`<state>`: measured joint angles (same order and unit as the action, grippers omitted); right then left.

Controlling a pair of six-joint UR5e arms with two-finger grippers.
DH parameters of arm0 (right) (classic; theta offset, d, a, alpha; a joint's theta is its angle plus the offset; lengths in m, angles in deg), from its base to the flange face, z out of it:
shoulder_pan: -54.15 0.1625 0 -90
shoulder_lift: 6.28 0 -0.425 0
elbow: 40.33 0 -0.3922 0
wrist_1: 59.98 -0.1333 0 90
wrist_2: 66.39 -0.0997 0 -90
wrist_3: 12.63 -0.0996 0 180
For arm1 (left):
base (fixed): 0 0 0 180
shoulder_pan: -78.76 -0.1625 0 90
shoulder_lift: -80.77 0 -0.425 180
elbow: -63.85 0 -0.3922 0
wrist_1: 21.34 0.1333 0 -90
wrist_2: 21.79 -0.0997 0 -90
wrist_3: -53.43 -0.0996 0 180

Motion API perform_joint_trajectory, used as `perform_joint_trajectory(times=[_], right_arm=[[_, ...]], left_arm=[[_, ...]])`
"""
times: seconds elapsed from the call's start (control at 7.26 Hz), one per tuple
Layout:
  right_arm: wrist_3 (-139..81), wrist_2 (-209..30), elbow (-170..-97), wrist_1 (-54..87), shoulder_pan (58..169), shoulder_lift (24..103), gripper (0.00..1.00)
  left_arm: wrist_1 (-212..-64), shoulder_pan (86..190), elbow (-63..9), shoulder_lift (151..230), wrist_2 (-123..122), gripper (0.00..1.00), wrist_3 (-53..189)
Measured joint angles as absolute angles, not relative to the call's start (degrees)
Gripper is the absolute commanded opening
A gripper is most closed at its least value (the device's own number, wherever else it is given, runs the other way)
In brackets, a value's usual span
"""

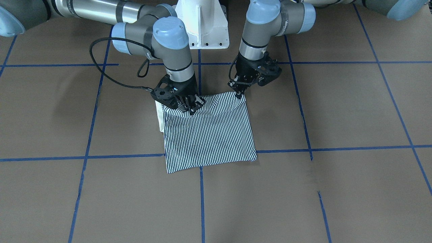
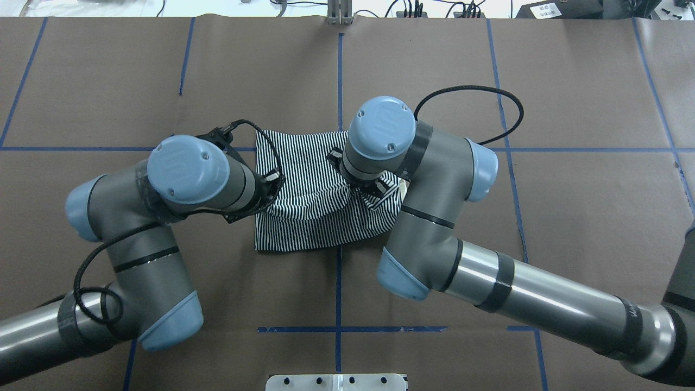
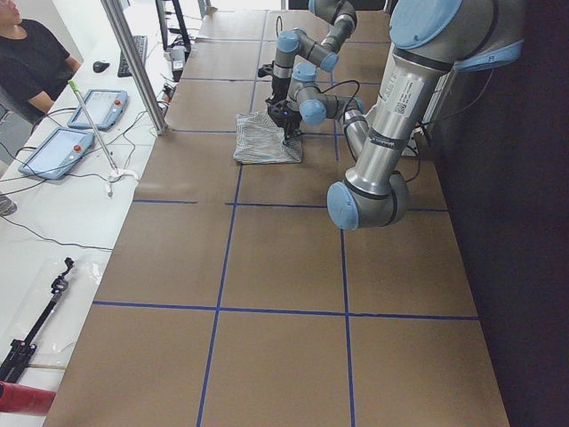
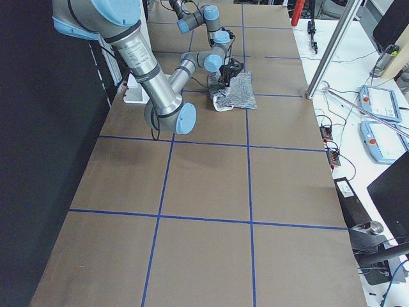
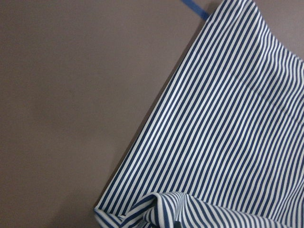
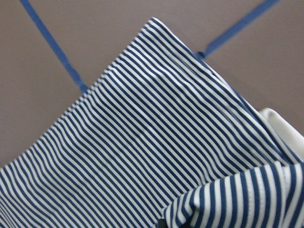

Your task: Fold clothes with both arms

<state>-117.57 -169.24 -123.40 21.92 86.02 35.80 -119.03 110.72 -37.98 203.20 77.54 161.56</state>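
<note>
Nearest the front-facing camera is bare brown table [image 1: 216,202] crossed by blue tape lines [image 1: 201,202]; beyond it, at the frame's centre, the striped shirt [image 1: 209,135] lies folded into a rough square, with its cream collar [image 1: 160,118] showing at the left side. At the shirt's upper edge the right gripper [image 1: 193,106], on the frame's left, and the left gripper [image 1: 240,93], on the frame's right, each have their jaws pinched on the cloth, and the edge sags between them. I judge they hold it at two points so that the fold travels evenly. In the overhead view the arms cover most of both grippers, and the cloth bunches toward the right one. Each wrist view shows a raised striped fold at the bottom of the frame and a flat layer on the table above it.
</note>
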Motion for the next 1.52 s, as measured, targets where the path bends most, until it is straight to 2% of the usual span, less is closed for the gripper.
perform_joint_trajectory(times=[0.14, 0.28, 0.41, 0.69, 1.1, 1.52], right_arm=[[-115.25, -169.12, -113.72, 17.59, 88.79, 30.66, 1.0], [-112.6, -168.06, -106.74, 13.1, 91.28, 27.86, 1.0], [-108.92, -166.19, -102.93, 10.5, 92.94, 26.87, 1.0], [-104.64, -164.77, -100.21, 9.04, 94.32, 26.63, 1.0], [-99.57, -166.45, -102.01, 12.52, 93.56, 24.98, 1.0], [-84.94, -165.28, -101.27, 18.95, 90.52, 22.77, 1.0]], left_arm=[[-121.56, 114.97, -32.73, 205.57, 77.76, 1.0, 158.8], [-124.26, 118.97, -28.31, 206.8, 77.91, 1.0, 154.46], [-127.48, 122.07, -24.42, 207.28, 78.0, 1.0, 150.85], [-132.43, 124.24, -19.92, 207.46, 78.39, 1.0, 147.78], [-133.19, 125.56, -20.04, 206.92, 83.85, 1.0, 145.98], [-132.52, 128.55, -25.12, 202.3, 86.48, 1.0, 140.19]])
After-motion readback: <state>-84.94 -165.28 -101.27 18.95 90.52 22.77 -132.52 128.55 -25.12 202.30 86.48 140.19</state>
